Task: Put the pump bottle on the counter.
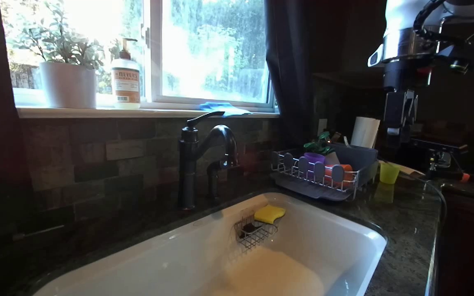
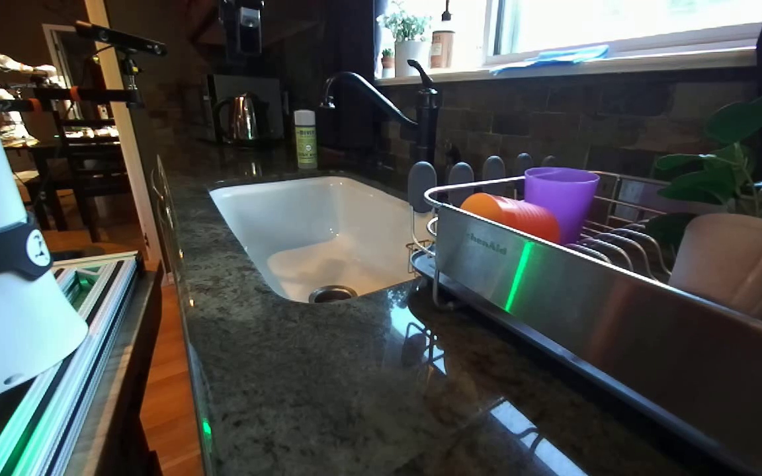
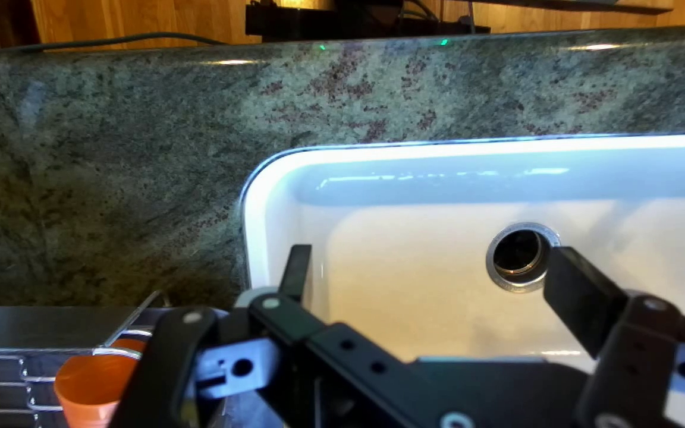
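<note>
The pump bottle [image 1: 126, 84] stands upright on the pale window sill, beside the white plant pot [image 1: 68, 85]. It has an amber-brown body, a cream label with reddish print and a dark pump top. It also shows on the sill in an exterior view [image 2: 442, 47]. The dark speckled counter [image 1: 412, 250] surrounds the white sink [image 1: 375, 242] and also shows in the wrist view [image 3: 110, 172]. My gripper [image 3: 429, 252] is open with nothing between its fingers, high above the sink. In an exterior view it hangs pointing down [image 1: 399, 133], far from the bottle, which the wrist view does not show.
A dark faucet [image 1: 187, 172] rises behind the sink, below the sill. A dish rack [image 2: 553, 284] holds cups and a plant. A yellow-green cup [image 1: 389, 173] stands by the rack. A blue cloth [image 1: 225, 109] lies on the sill. A green can [image 2: 305, 140] stands behind the sink's far end.
</note>
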`<state>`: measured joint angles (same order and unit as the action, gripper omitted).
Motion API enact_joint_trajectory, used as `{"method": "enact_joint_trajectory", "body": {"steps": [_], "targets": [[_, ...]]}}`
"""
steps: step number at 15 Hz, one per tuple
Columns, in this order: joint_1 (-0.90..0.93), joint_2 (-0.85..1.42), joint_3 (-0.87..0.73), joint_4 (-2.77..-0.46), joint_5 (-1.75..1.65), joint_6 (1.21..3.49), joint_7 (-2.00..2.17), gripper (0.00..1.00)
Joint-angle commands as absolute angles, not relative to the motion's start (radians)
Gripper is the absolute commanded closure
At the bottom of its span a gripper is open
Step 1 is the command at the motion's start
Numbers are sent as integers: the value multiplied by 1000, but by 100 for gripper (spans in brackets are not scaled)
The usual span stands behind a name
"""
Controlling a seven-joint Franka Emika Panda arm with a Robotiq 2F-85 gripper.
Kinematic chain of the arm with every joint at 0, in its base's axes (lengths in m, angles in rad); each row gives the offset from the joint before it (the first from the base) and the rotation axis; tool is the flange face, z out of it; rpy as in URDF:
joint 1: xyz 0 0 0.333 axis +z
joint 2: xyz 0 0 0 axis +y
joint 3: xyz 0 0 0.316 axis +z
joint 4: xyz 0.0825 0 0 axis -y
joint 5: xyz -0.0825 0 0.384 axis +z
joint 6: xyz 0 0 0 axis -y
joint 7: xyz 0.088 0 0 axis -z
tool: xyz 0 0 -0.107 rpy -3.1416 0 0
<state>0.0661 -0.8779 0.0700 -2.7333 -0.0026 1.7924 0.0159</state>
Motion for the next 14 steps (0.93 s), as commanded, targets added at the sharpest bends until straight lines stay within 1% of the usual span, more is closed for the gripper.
{"method": "enact_joint_trajectory", "body": {"steps": [1,8,14], "targets": [[68,-877,69,-2732,-3,1791,17,0],[68,-877,69,-2732,-3,1791,17,0],[24,-719,71,-2614,-22,2025,56,0]]}}
